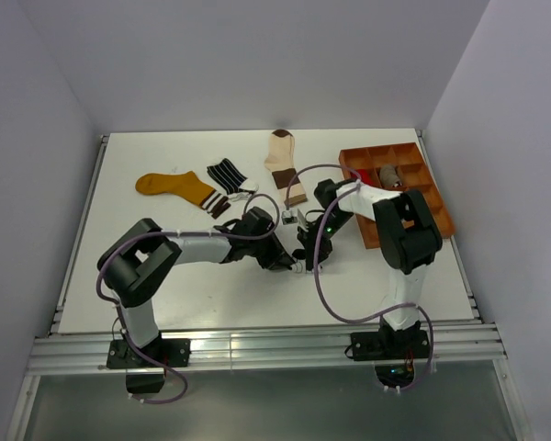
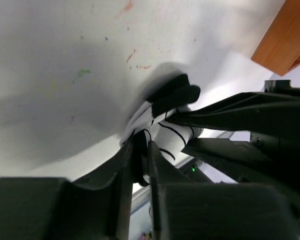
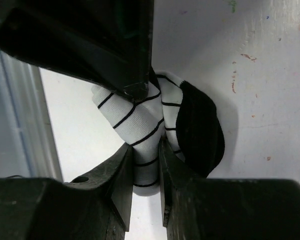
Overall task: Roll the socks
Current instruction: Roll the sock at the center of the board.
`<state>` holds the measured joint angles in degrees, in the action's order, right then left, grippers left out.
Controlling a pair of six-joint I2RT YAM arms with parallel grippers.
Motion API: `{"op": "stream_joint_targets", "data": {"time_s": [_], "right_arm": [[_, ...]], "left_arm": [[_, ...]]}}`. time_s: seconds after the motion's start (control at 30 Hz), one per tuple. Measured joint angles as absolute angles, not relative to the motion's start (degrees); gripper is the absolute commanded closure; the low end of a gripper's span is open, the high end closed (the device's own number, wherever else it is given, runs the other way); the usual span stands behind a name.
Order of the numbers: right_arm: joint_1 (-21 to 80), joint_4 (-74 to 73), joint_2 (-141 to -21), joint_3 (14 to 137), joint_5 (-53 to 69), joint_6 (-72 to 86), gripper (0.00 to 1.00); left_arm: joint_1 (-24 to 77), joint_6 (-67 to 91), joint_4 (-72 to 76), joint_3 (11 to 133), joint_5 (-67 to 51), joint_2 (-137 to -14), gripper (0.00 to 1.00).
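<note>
A white sock with thin black stripes and a black toe (image 3: 140,127) is bunched between both grippers at the table's middle front. My right gripper (image 3: 146,152) is shut on its striped tube. My left gripper (image 2: 142,147) is shut on another fold of the same sock (image 2: 165,131). In the top view the two grippers, left (image 1: 287,261) and right (image 1: 306,255), meet tip to tip and hide most of the sock. A mustard-yellow sock (image 1: 174,186), a black sock with white stripes (image 1: 225,174) and a cream sock with brown toe (image 1: 283,156) lie flat at the back.
An orange-brown compartment tray (image 1: 363,230) stands at the right, close to the right arm, with something in a far compartment. Its corner shows in the left wrist view (image 2: 285,40). The table's front rail runs just below the grippers.
</note>
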<state>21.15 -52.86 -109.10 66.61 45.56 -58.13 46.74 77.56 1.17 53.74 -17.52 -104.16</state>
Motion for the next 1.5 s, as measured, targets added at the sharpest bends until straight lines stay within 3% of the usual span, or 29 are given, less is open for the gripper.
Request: {"op": "stream_joint_targets", "data": {"time_s": [0.33,0.57,0.8,1.13,1.5], "right_arm": [[20.3,-61.8,-116.1,73.5,46.1,-55.3,0.89],[20.0,-64.8,-118.6,75.7,46.3,-53.2,0.90],[19.4,-66.4,-119.7,76.2,46.5,-52.3,0.90],[19.1,-67.5,-120.4,76.5,46.4,-50.7,0.90],[18.9,-67.6,-121.0,76.9,46.2,-48.6,0.89]], "left_arm": [[48.0,68.2,2.9,50.0,-3.0,-96.5,0.57],[48.9,54.2,11.5,50.1,-2.1,-94.7,0.57],[49.4,43.4,20.4,49.9,-9.9,-99.2,0.57],[50.0,39.5,26.9,48.0,-19.4,-102.9,0.56],[50.6,38.2,27.5,48.0,-19.5,-104.4,0.60]]}}
